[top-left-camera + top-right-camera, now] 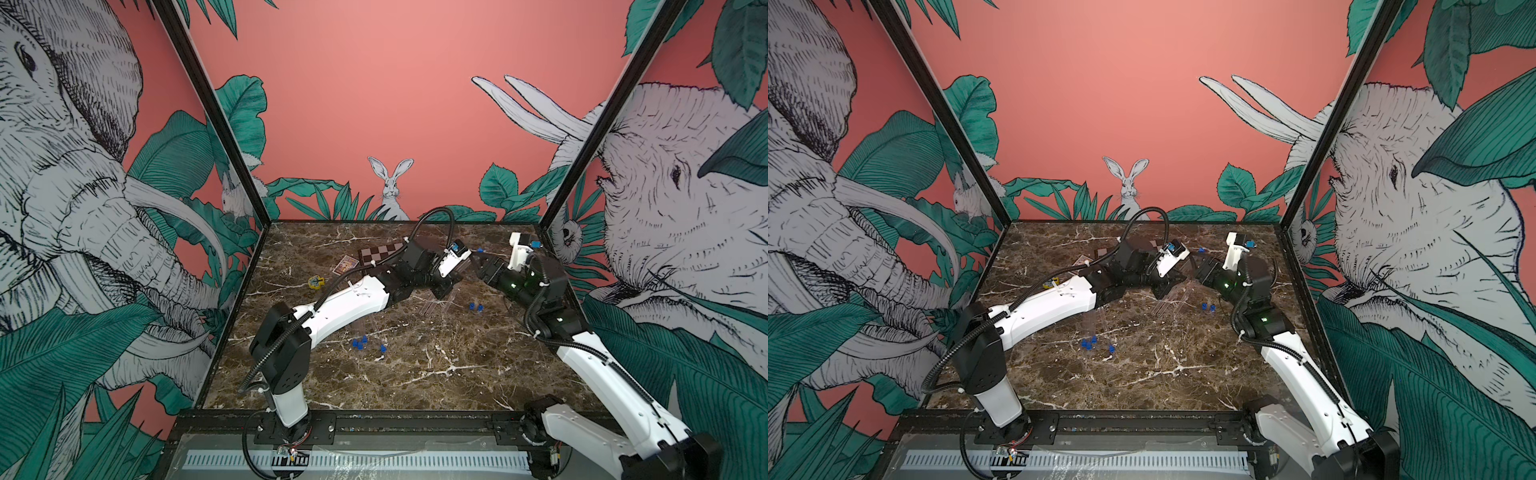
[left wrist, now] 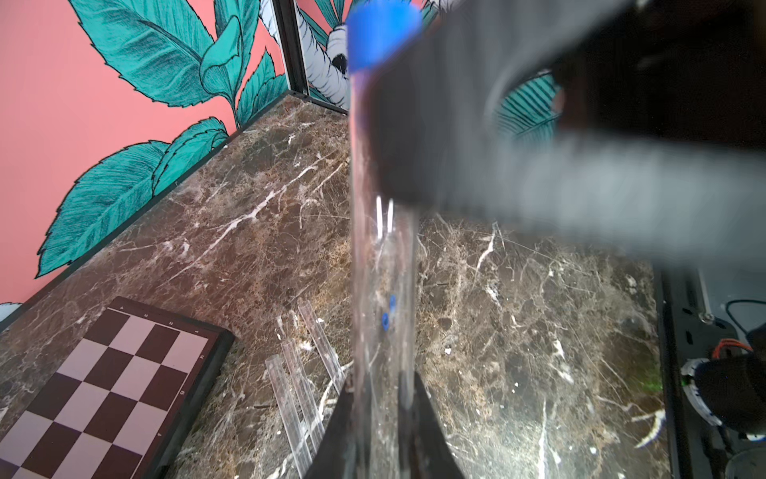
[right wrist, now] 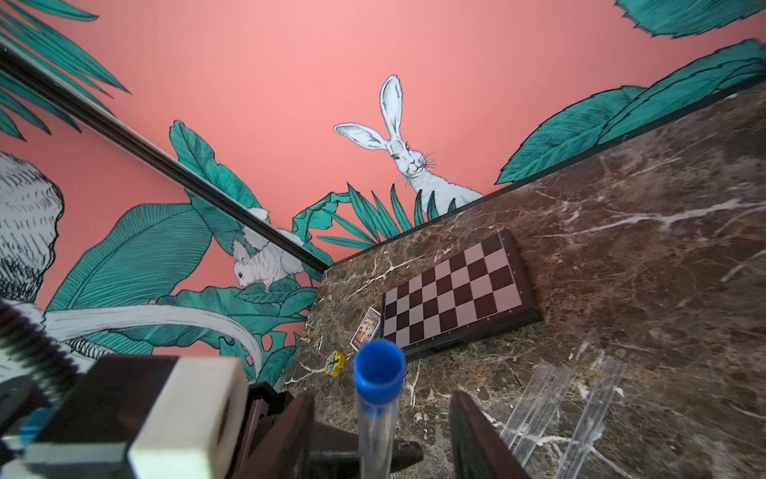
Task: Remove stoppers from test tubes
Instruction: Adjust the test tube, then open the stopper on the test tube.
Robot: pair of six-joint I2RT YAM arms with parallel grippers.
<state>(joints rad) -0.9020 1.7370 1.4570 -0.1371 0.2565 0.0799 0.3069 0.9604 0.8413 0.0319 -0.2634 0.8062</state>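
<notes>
Clamping the test tube [image 2: 383, 290], the left gripper [image 2: 383, 419] risked slippage if the spread right gripper [image 3: 381, 414] pulled the stopper [image 3: 379, 367] askew.

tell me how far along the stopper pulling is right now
Done: a few open test tubes lie bare, with two loose stoppers nearby. In hand: the left gripper is shut on a held tube; the right gripper stands open by its stopper, still on. Left: a blue-capped cluster looks still plugged.

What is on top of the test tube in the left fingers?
A blue stopper plugs the test tube; the tube's lower end is hidden between the left fingers.
</notes>
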